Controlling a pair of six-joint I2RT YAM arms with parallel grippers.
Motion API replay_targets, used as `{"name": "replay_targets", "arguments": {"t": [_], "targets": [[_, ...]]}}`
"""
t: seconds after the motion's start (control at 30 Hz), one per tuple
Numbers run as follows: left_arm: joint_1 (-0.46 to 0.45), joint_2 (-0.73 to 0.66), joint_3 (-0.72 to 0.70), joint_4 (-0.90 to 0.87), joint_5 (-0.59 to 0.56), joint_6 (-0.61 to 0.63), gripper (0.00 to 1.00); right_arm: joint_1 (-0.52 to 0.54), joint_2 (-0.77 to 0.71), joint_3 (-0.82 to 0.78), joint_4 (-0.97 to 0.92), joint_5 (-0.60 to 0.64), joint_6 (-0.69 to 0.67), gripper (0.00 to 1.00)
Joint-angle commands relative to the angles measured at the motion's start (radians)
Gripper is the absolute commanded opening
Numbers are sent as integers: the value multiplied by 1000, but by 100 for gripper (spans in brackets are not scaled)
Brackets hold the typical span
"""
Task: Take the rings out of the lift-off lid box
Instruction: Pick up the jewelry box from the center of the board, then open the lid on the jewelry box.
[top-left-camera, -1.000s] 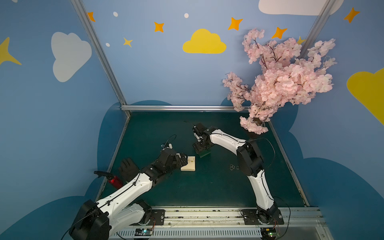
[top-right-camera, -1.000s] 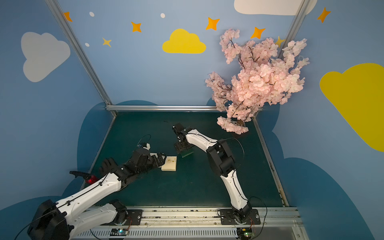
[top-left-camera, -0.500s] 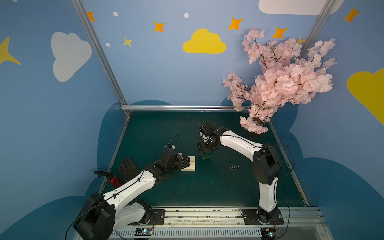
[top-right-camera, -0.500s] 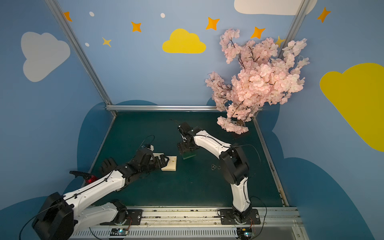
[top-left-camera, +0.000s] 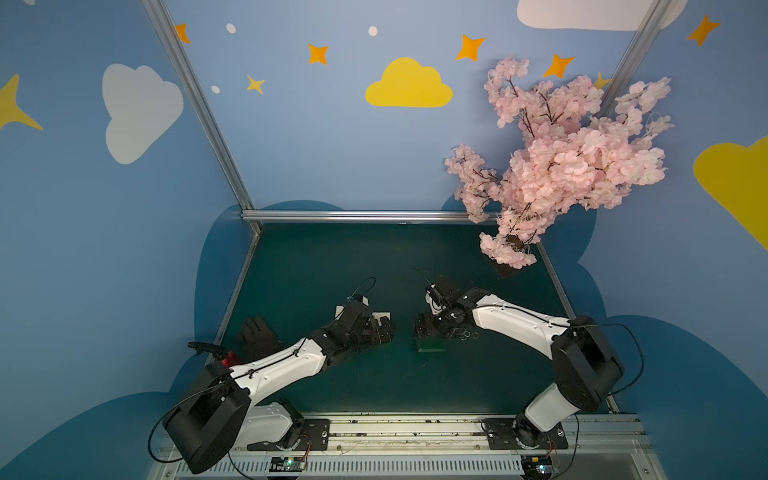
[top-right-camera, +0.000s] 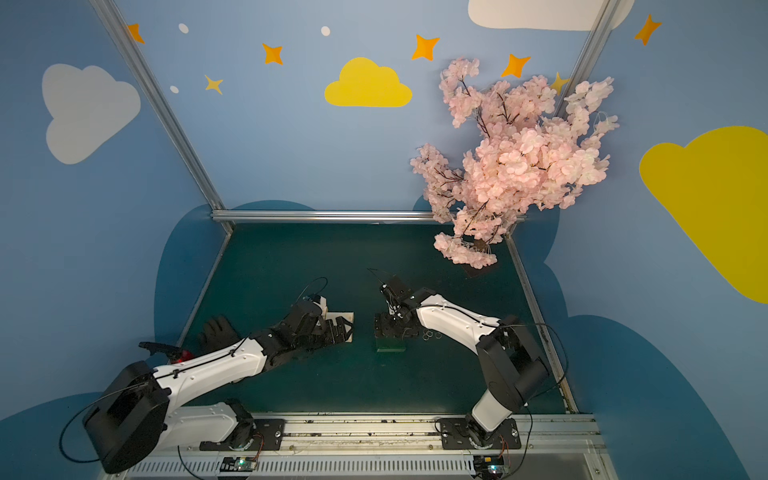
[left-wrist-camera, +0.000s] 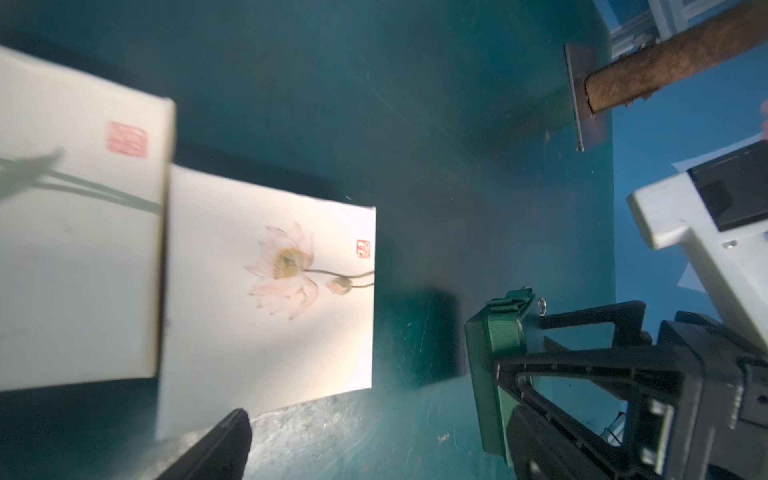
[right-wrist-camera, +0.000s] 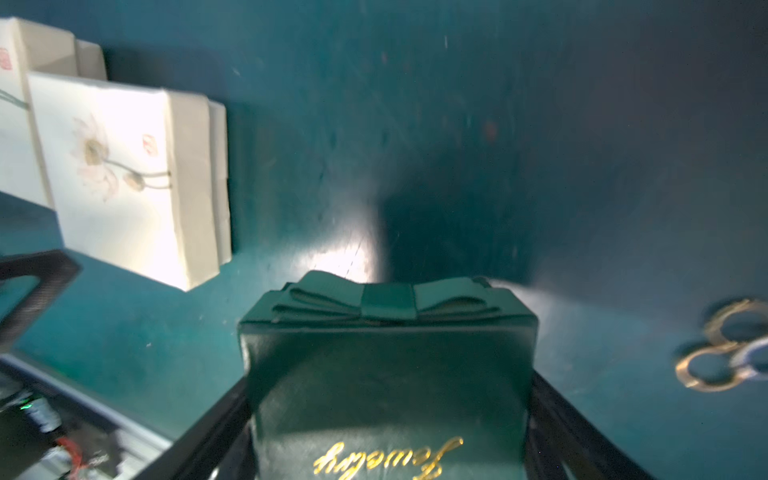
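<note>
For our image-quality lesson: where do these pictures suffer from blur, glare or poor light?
Right wrist view: the rings are smeared out of focus, the lotus box is washed out, and glare whitens the mat beyond the green box. Left wrist view: the nearest white box is blurred. In both top views the mat is dim.
</note>
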Motion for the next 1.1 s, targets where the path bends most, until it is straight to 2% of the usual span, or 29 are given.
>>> {"name": "replay_targets", "arguments": {"t": [0.0,0.2,0.47,0.8,1.07], "targets": [[-26,32,-8,47,-6,-26,96,6,-49,-38,93,-35,81,87],[-55,98,0,88,1,-47,94,10,-97,-94,150,-44,127,87],[-65,120,4,112,15,-61,90,15,-106,-106,168,-52,142,87],[-92,155,38,131,21,-81,74,12,-112,-119,183,-69,152,87],[-92,205,59,173,55,-94,74,13,-118,-148,200,-71,159,87]]}}
